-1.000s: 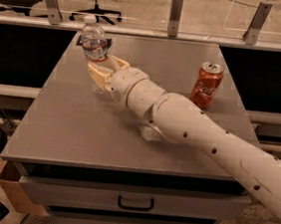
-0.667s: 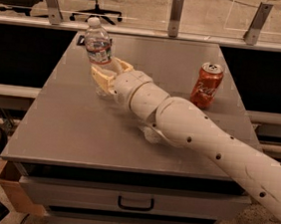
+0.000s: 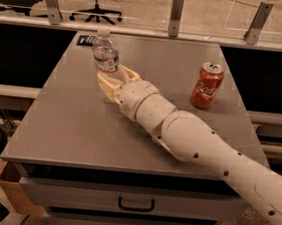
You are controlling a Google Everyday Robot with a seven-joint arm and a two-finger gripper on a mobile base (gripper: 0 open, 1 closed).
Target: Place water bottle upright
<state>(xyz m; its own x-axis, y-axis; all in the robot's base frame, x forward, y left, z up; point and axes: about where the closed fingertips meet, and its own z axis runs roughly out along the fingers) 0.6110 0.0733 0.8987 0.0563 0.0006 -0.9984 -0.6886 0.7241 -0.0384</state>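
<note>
My jaws are clenched around the lower part of the small clear ribbed plastic water bottle (image 3: 106, 51) with a white cap and a white label banded red and blue. They sit over the back left part of the grey metal tabletop (image 3: 69, 127). The water bottle stands nearly upright between the two pale yellow fingers (image 3: 106, 84), its cap leaning slightly to the left. I cannot tell whether its base touches the tabletop or hangs just above it.

My white jointed arm (image 3: 193, 140) reaches in from the lower right and crosses the middle of the tabletop on a diagonal, filling much of the right front part. The orange aluminium soda can (image 3: 207, 85) stands upright near the right edge, well apart from the water bottle and just beyond my arm.

A small dark flat object (image 3: 85, 40) lies at the back edge, just behind and left of the water bottle. Bare tabletop stretches to the left and in front of my jaws, out to the left and front edges. Behind the back edge runs a glass rail with metal posts (image 3: 176, 15). Grey drawers with dark handles (image 3: 136, 203) sit under the front edge.
</note>
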